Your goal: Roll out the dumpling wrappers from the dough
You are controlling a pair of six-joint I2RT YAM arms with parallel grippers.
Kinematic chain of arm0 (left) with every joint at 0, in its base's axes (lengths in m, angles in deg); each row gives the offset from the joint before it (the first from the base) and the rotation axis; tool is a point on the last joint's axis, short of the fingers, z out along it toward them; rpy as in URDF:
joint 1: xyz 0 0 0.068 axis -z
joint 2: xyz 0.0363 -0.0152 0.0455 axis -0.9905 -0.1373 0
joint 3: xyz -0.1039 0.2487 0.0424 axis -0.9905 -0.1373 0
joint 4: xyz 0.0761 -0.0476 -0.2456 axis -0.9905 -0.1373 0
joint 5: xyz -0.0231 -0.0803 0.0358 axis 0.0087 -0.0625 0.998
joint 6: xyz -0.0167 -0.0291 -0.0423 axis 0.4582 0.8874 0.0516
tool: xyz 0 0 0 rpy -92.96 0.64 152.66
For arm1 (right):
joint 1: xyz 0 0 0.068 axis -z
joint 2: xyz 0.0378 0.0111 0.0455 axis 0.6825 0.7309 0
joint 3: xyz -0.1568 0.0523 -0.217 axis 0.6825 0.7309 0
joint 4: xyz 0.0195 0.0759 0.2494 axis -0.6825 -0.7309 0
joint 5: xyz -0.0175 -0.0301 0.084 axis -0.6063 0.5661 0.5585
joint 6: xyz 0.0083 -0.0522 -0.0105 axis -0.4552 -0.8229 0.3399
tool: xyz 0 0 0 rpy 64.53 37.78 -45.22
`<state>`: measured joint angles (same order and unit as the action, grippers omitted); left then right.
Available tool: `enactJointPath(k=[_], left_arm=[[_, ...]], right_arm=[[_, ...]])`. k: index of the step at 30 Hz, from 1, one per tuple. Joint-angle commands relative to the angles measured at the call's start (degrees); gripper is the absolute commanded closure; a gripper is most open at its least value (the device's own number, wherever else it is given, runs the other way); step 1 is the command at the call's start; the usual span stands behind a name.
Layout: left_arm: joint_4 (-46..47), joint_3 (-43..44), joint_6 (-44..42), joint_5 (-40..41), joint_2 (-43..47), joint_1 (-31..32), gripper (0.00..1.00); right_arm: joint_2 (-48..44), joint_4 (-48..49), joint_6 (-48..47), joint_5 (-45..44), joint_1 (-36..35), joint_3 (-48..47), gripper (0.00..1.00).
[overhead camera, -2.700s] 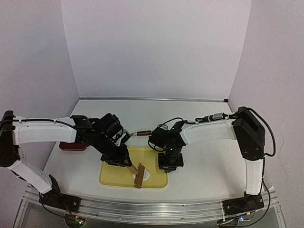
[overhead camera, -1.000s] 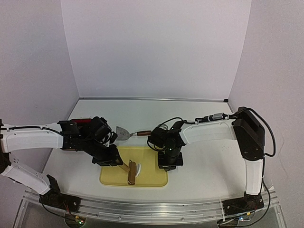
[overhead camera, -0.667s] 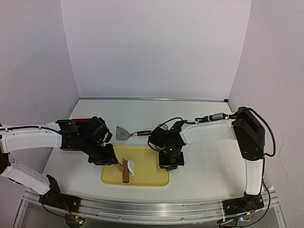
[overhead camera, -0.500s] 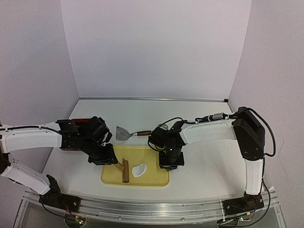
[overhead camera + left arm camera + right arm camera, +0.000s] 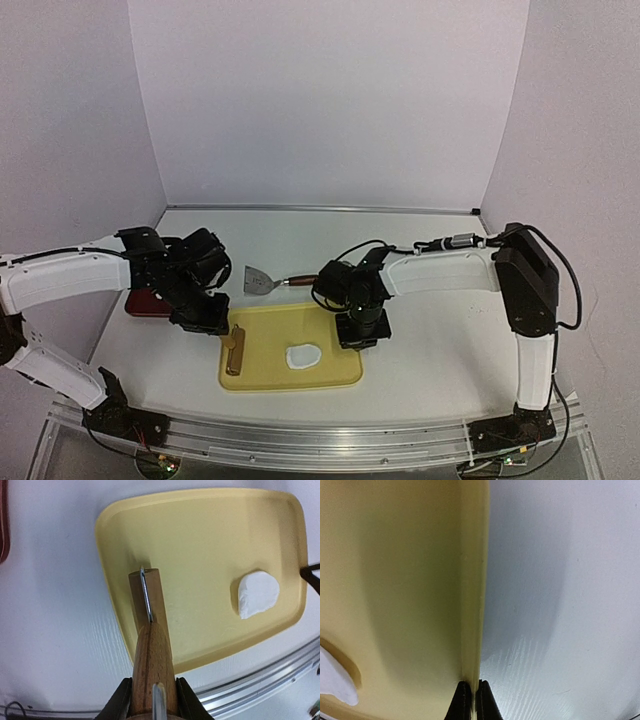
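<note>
Metal scraper (image 5: 258, 281) lies behind the yellow tray (image 5: 270, 345), red dish (image 5: 145, 305) at left

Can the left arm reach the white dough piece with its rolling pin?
Probably yes: the left gripper holds the rolling pin over the tray, only bare surface lies between it and the dough piece, and the right gripper pinches the right rim.

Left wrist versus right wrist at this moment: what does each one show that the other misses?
Only the left wrist: the left gripper clamped on the wooden rolling pin, which reaches over the left part of the yellow tray, plus a red object at the frame edge. Only the right wrist: the right gripper pinching the tray's rim. Both: the tray, the flattened dough piece and the white table.
</note>
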<state>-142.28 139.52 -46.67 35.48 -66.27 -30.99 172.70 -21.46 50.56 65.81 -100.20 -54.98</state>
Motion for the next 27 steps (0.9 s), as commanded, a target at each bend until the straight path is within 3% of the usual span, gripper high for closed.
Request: enactJointPath(k=[1, 7, 17, 27], left_arm=[[2.4, 6.5, -15.4, -6.8, 1.4, -0.1, 1.00], [3.1, 11.0, -23.6, -13.1, -2.4, -0.1, 1.00], [9.6, 17.6, -27.8, -24.4, -11.2, -0.1, 1.00], [7.6, 20.8, -33.6, -24.4, -19.1, -0.1, 1.00]], right_arm=[[-1.6, -4.9, -11.5, -6.3, 0.9, -2.8, 1.00], [-2.3, -1.3, -20.1, -1.4, 3.5, -1.7, 1.00], [-0.5, 1.5, -23.5, 3.8, 5.3, -0.8, 1.00], [0.2, 1.9, -22.5, 5.0, 5.7, -1.1, 1.00]])
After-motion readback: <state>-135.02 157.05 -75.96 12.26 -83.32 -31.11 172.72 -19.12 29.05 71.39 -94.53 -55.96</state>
